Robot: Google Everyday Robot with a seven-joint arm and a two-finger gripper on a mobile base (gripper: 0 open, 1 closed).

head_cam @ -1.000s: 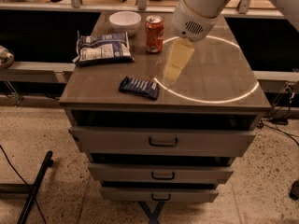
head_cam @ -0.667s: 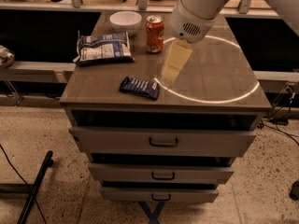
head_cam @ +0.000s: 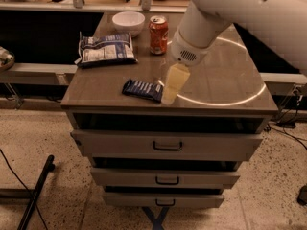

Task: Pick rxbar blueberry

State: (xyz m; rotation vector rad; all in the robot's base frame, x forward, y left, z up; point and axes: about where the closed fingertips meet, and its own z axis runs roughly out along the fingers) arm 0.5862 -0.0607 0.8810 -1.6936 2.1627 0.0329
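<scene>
Since the earlier frame the gripper (head_cam: 169, 96) has been coming down and toward the front edge of the cabinet top (head_cam: 225, 66), and now it is hanging just beside the right end of the rxbar blueberry (head_cam: 141, 88), while the bar is lying in the same place as before. The bar is lying flat near the front edge, a little left of the middle and slightly slanted to that edge. The gripper is pointing down with a tilt, and I am judging that it is leaning this way to meet the bar from its right end. How far it is open I cannot tell, because it is showing only as one pale shape. Whether it is already touching the wrapper I also cannot tell, but the bar is not looking lifted. The chip bag (head_cam: 105, 48) is lying toward the back left corner. The soda can (head_cam: 158, 34) and the white bowl (head_cam: 128, 20) are standing by the back edge, well apart from the bar, so they are not blocking the approach. Being thin and flat, the wrapper is probably asking for a low grasp, and it may be sliding away if pushed from the side
</scene>
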